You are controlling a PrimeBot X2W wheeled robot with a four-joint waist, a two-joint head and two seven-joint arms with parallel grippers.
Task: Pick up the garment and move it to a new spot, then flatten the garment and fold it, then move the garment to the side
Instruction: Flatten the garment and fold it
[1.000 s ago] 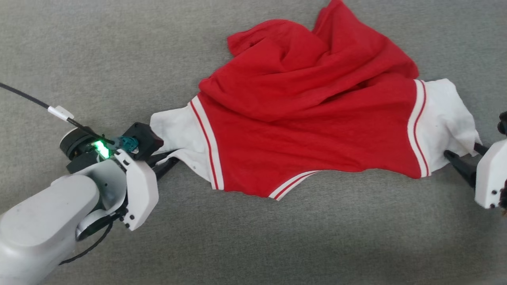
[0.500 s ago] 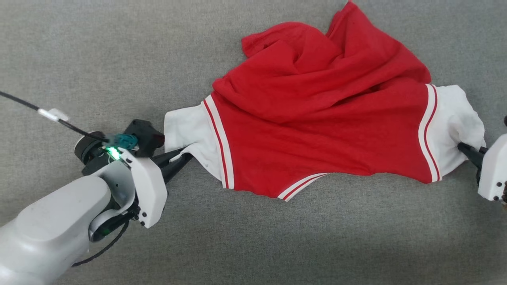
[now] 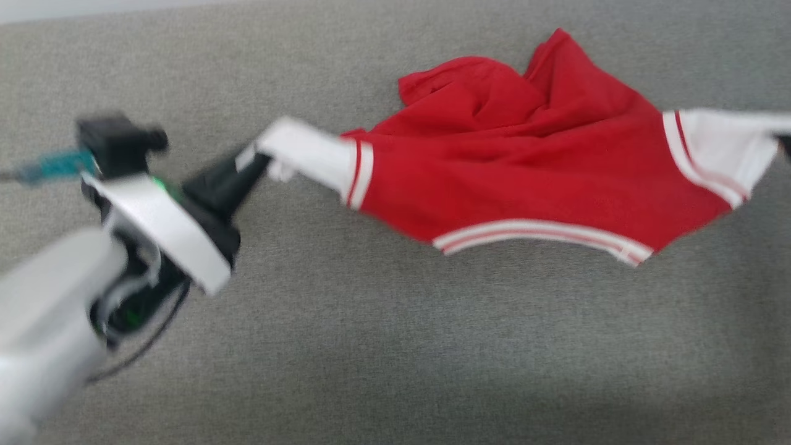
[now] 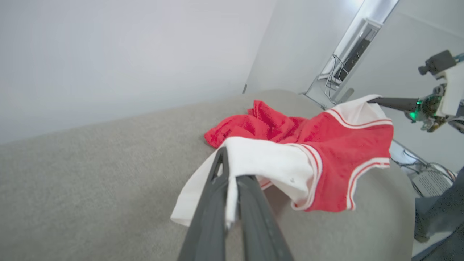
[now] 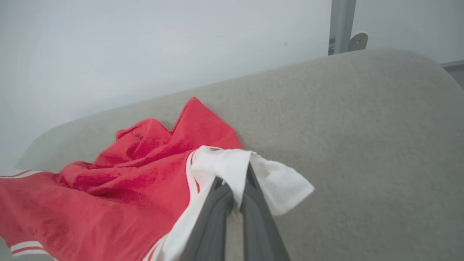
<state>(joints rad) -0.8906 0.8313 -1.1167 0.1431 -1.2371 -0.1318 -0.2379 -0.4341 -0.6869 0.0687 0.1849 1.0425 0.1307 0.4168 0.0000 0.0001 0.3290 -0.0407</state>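
Note:
The garment [image 3: 525, 161] is bright red with white sleeves and striped edging, stretched between both grippers above the grey cushioned surface [image 3: 395, 346]. My left gripper [image 3: 250, 164] is shut on the white left sleeve [image 4: 261, 163]; in the left wrist view its fingers [image 4: 250, 203] pinch the cloth. At the right edge my right gripper [image 3: 785, 141] is shut on the white right sleeve [image 5: 232, 166], its fingers [image 5: 214, 210] closed around the fabric. The far red part [image 5: 195, 123] is still bunched and rests on the surface. From the left wrist view the right gripper [image 4: 373, 100] shows holding the other sleeve.
A pale wall runs behind the surface [image 5: 362, 145]. A metal post [image 5: 340, 25] stands at the back edge. Cables and a wall-mounted unit [image 4: 353, 50] lie beyond the far end. Bare grey surface spreads in front of the garment.
The right gripper has shut on the right sleeve. Both grippers have lifted and pulled apart, drawing the garment's front edge taut. The head view has shifted and is blurred.

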